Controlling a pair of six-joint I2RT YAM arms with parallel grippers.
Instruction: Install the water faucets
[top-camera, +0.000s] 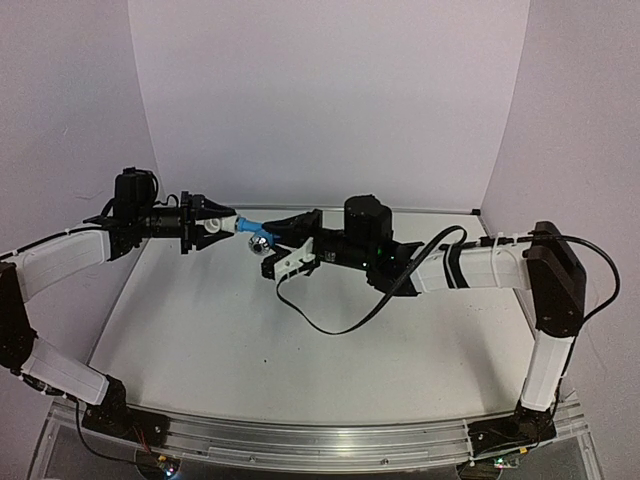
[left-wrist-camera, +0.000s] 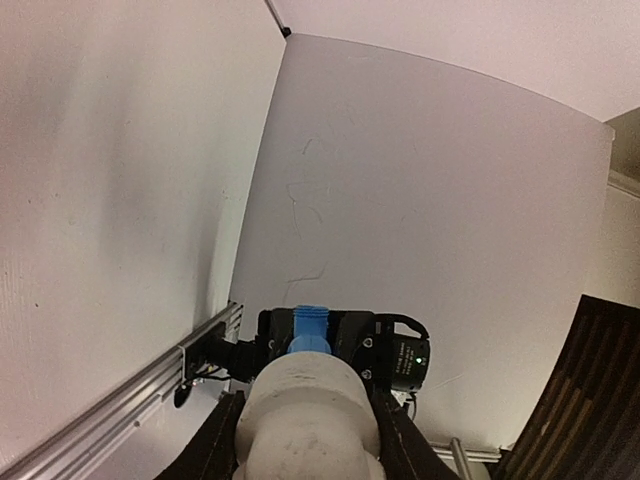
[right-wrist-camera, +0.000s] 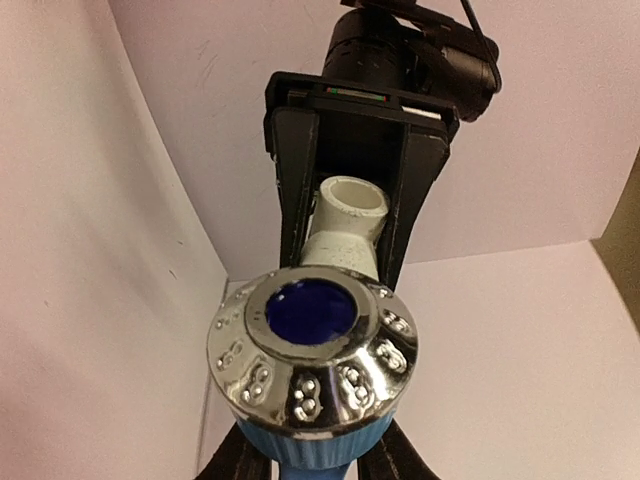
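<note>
We hold both parts in the air above the tabletop (top-camera: 250, 340), between our two hands. Our left hand (top-camera: 218, 227) is closed narrow on the white fitting (right-wrist-camera: 345, 225), which sticks out past its fingertips toward the other arm. Our right hand (top-camera: 272, 250) has its fingers drawn in against both sides of the blue tap (top-camera: 255, 233), so we judge it gripped. The chrome head (right-wrist-camera: 312, 350) faces the right wrist camera.

From the right hand, the fitting lies straight ahead, just beyond the chrome head. From the left hand, the tap lies straight ahead of the fitting. The long axis therefore runs hand to hand. The parts meet, but we cannot tell whether they are fully seated. Any seating push should follow that shared line, and neither hand is nearer.
</note>
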